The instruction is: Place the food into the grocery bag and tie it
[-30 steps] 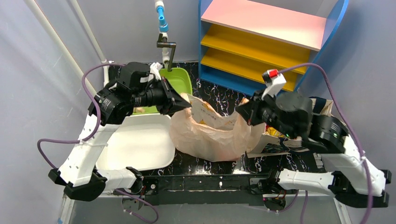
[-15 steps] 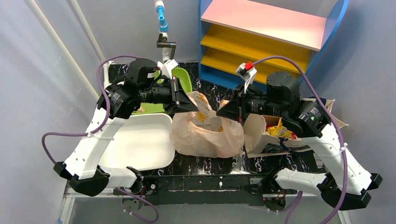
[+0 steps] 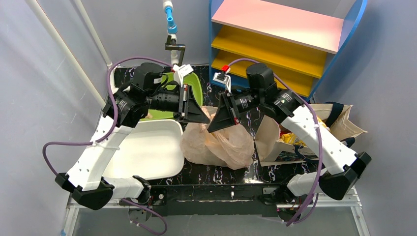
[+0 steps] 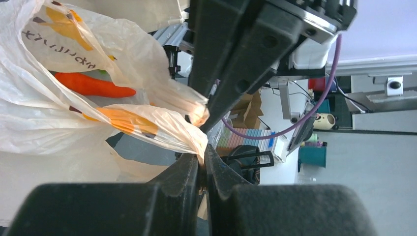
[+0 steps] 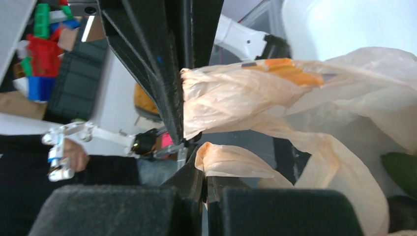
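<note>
The grocery bag [image 3: 221, 145] lies bunched on the black table between the two arms. Its two handles are drawn up to where the grippers meet. My left gripper [image 4: 202, 158] is shut on one twisted handle [image 4: 162, 129]; in the top view this gripper [image 3: 208, 120] points right over the bag. My right gripper [image 5: 205, 173] is shut on the other handle [image 5: 236, 162], and from above it [image 3: 211, 130] reaches left, just below the left one. Through the bag's open mouth show a long orange-red vegetable [image 4: 93, 86] and a dark green fruit [image 5: 401, 167]. The other food is hidden.
A white tray [image 3: 142, 152] sits left of the bag, with a green bin [image 3: 195, 84] behind it. A blue shelf unit with pink and yellow boards [image 3: 280, 44] stands at the back. A canvas tote [image 3: 342, 120] with packets lies at the right, with its own cream side flopped out beside the bag.
The right arm swung left across the bag, carrying its handle over to the left gripper. The left gripper shifted slightly right. The bag drew together into a tighter bundle.
</note>
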Motion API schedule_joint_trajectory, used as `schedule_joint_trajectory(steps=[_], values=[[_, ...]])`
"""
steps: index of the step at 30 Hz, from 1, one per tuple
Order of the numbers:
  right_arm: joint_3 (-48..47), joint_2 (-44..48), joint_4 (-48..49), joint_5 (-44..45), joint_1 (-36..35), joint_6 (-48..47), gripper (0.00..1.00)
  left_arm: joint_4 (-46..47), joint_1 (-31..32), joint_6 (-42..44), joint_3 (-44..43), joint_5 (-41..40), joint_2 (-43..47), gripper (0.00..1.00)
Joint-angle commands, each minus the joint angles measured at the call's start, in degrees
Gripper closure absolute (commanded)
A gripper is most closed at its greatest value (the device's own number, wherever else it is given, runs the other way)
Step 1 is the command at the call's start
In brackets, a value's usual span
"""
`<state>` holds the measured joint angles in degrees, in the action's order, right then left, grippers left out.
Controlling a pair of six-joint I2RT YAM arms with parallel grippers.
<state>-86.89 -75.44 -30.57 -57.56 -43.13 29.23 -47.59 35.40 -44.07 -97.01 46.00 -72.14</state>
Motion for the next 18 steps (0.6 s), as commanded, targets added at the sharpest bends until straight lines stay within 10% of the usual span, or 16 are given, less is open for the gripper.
schedule_joint_trajectory(steps=[1,8,18], values=[[0.06,-0.98,8.36,-12.69,0.24,5.56,0.99,3.26,-0.8,1.4,1.52,4.32,3.18,0.93],[2.47,-3.11,14.02,-18.62,0.24,11.5,0.99,1.0,-1.61,2.78,1.73,5.51,3.71,0.83],[6.85,-3.4,17.26,-20.06,-0.06,13.71,0.99,-7.61,-2.44,7.95,-0.01,2.02,6.05,0.28]])
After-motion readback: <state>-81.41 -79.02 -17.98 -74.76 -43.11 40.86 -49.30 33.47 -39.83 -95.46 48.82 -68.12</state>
